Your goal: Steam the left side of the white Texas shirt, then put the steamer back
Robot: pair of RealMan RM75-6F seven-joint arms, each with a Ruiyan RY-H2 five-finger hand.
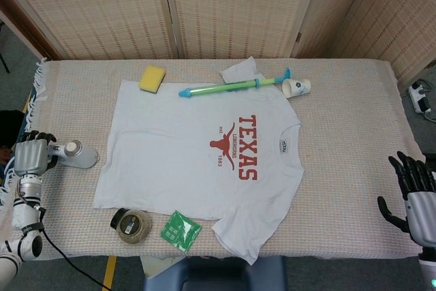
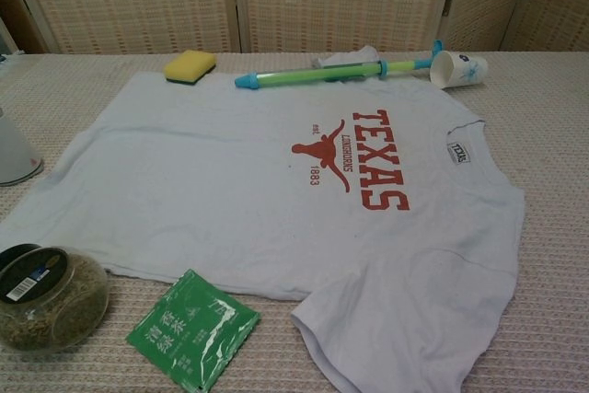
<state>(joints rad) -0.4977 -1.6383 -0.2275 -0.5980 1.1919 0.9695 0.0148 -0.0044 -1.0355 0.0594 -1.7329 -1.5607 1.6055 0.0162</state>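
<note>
The white Texas shirt [image 1: 197, 151] [image 2: 276, 190] lies flat on the table, its collar pointing right and its red print facing up. The white steamer [image 1: 78, 155] [image 2: 13, 150] rests on the cloth just off the shirt's left edge. My left hand [image 1: 30, 156] grips the steamer's handle at the table's left edge; the chest view does not show this hand. At the table's right edge my right hand [image 1: 411, 195] hovers with its fingers spread and nothing in them, well away from the shirt.
A yellow sponge [image 1: 152, 78] and a green and blue tube [image 1: 235, 86] lie along the shirt's far edge, with a paper cup [image 1: 297, 87] on its side beside them. A round jar [image 1: 131, 225] and a green packet [image 1: 180, 230] sit at the near edge.
</note>
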